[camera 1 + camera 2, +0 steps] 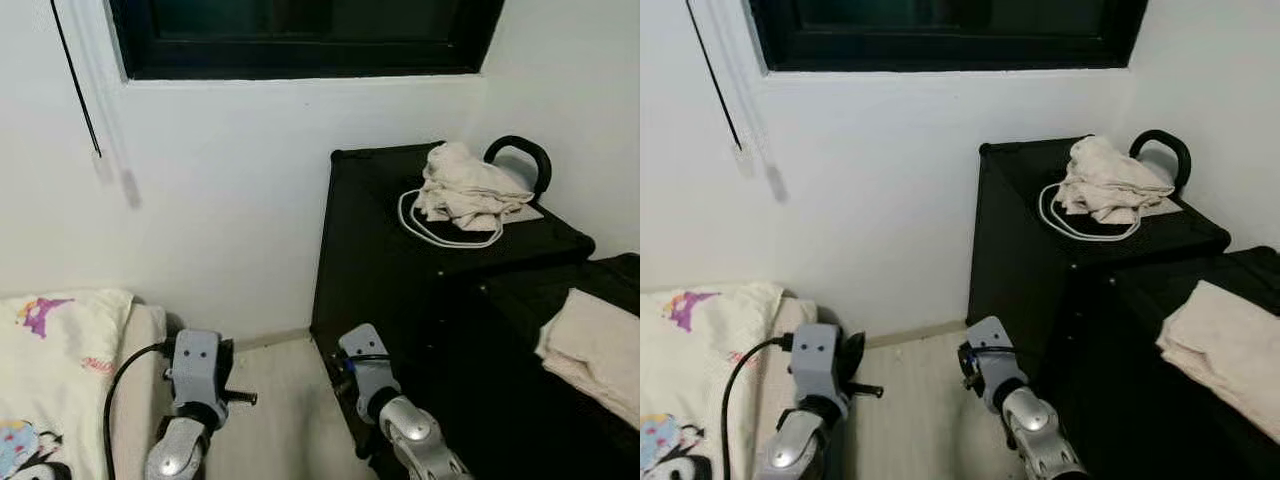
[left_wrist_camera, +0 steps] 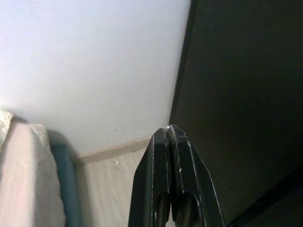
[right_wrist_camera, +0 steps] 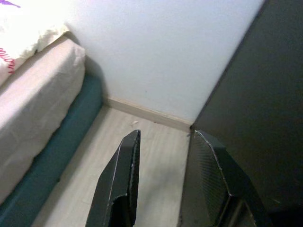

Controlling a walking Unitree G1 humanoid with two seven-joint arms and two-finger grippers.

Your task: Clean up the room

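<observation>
A crumpled cream cloth [image 1: 468, 187] lies on top of a tall black cabinet [image 1: 400, 270], over a coiled white cable [image 1: 425, 232] and beside a black handle [image 1: 520, 152]. A folded cream towel [image 1: 590, 350] rests on a lower black surface at the right. Both arms hang low over the floor strip between bed and cabinet. My left gripper [image 2: 169, 128] is shut with nothing in it. My right gripper [image 3: 163, 135] is open and empty, its fingers [image 3: 125, 161] held near the cabinet's lower corner.
A bed [image 1: 60, 350] with a cartoon-print cover sits at the left, with a blue mattress edge [image 3: 57, 161] below. A white wall and dark window [image 1: 300, 35] stand ahead. A blind cord [image 1: 78, 85] hangs at the left. The pale wood floor [image 1: 280, 410] runs narrow between bed and cabinet.
</observation>
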